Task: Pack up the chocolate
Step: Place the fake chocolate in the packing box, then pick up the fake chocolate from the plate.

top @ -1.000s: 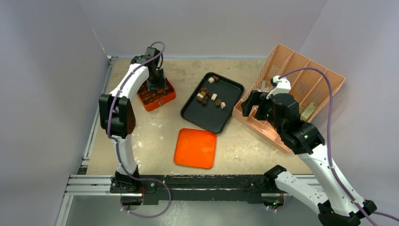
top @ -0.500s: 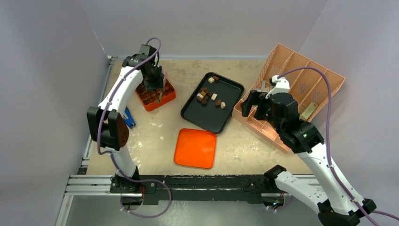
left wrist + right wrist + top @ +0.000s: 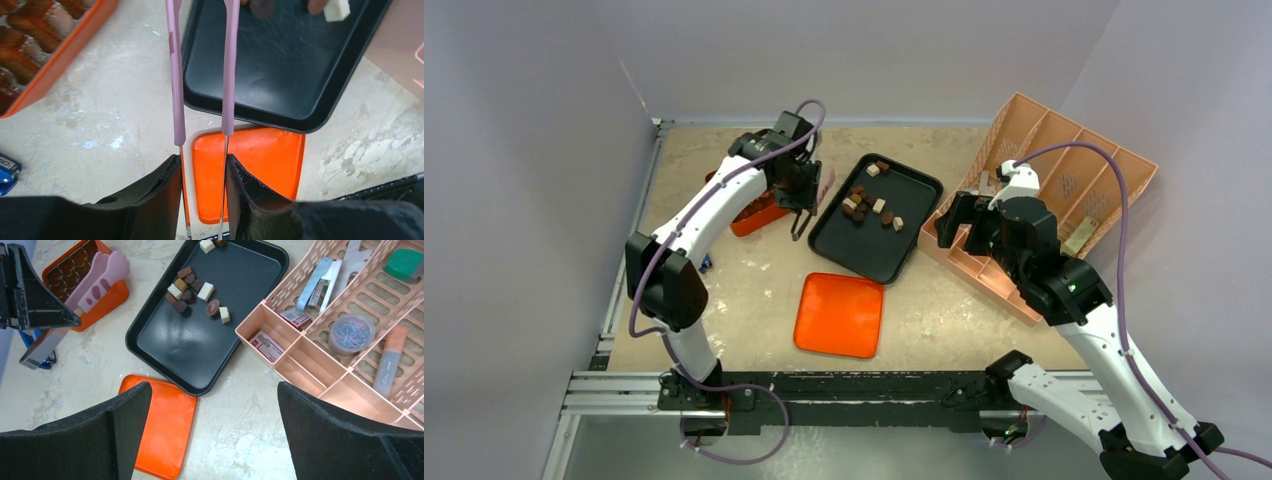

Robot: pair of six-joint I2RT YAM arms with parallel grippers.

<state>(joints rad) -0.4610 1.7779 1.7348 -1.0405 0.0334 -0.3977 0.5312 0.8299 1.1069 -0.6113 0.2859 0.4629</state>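
Note:
The chocolate (image 3: 869, 205) lies as several small dark, brown and cream pieces in the far part of the black tray (image 3: 874, 250); the same pieces (image 3: 192, 287) show in the right wrist view. The orange compartmented box (image 3: 749, 215) holds brown pieces (image 3: 30, 30). My left gripper (image 3: 202, 170) is shut on pink-tipped metal tongs (image 3: 227, 75), whose arms reach over the tray's left edge (image 3: 200, 100). The tong tips (image 3: 107, 272) look empty. My right gripper (image 3: 215, 430) hangs open above the table, right of the tray, holding nothing.
An orange lid (image 3: 839, 315) lies flat in front of the tray. A pink compartmented organiser (image 3: 1074, 180) with office items leans at the right. A small blue object (image 3: 5, 170) sits by the left edge. Walls close in the left, back and right.
My left arm has swung right from above the orange box to the black tray's left edge, carrying the tongs. The right arm has not moved.

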